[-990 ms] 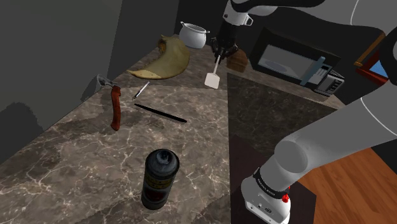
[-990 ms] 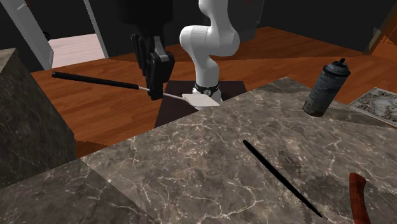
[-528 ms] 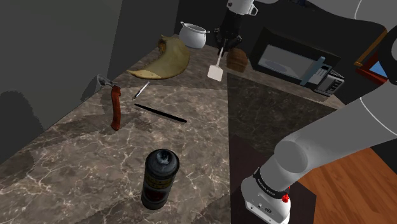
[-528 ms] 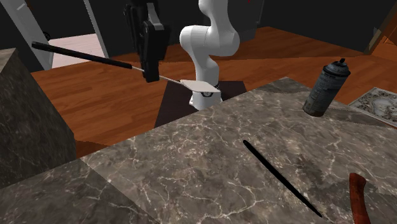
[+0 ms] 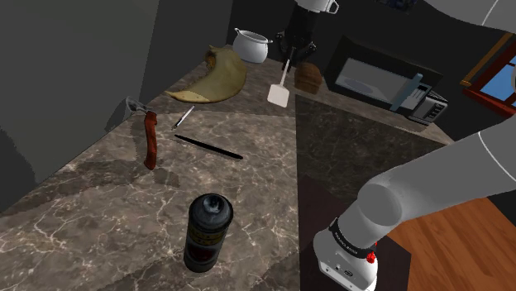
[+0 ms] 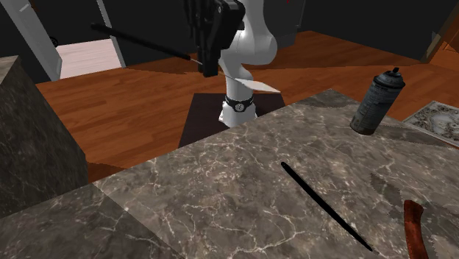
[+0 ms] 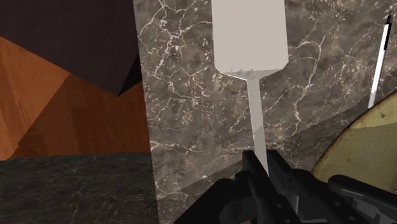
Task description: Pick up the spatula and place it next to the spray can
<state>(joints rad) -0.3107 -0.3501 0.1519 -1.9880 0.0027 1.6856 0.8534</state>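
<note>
Spray can (image 5: 207,233): upright at the near end of the marble surface (image 5: 91,211), nothing beside it yet.
Spatula (image 5: 279,91): lifted clear, in the air above the far end, well apart from the can.
Pincer (image 5: 291,54): clamped on the spatula's neck.
Done: pickup.
Left: carry across, set down by the can.

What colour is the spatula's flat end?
The spatula has a white flat end, clearest in the wrist view.

shoulder: beside arm (image 5: 413,186), high over counter (image 5: 91,215) | second exterior: opposite, low, near | wrist: close above same counter
</note>
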